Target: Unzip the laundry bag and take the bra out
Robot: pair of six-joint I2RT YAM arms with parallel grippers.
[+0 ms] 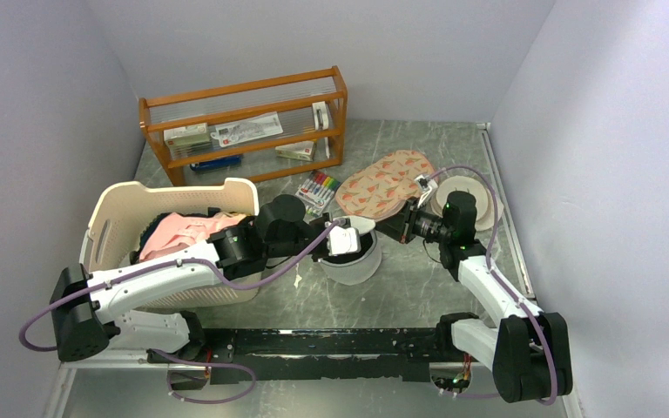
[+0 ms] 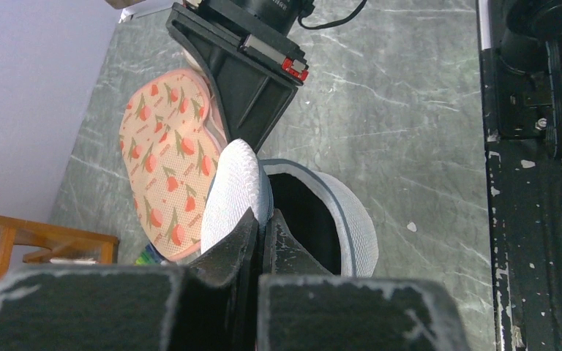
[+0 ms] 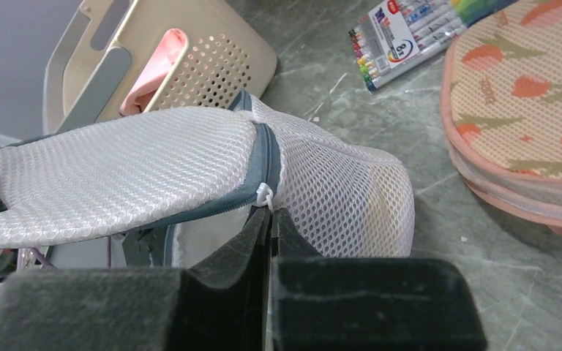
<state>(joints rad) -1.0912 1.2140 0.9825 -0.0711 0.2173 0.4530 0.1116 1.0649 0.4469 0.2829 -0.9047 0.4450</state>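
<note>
The laundry bag (image 1: 354, 259) sat near the middle of the table (image 1: 418, 287), its lower half seemingly resting there, with the basket (image 1: 122, 209) at its 9 o'clock and the patterned pads (image 1: 383, 181) at 1 o'clock. The left gripper (image 2: 261, 219) was closed on the upper mesh flap, holding it raised. The right gripper (image 3: 269, 212) was pinched shut on the small white zipper pull (image 3: 265, 196) at the grey zipper band (image 3: 267, 157). The rim gaped partly, showing a dark interior, but no bra could be made out. The hold on the pull looked thin, so it could slip out if the tug came at an angle to the curved band. A hard tug could also drag the mesh from the left gripper, or snag the slider on slack fabric.
</note>
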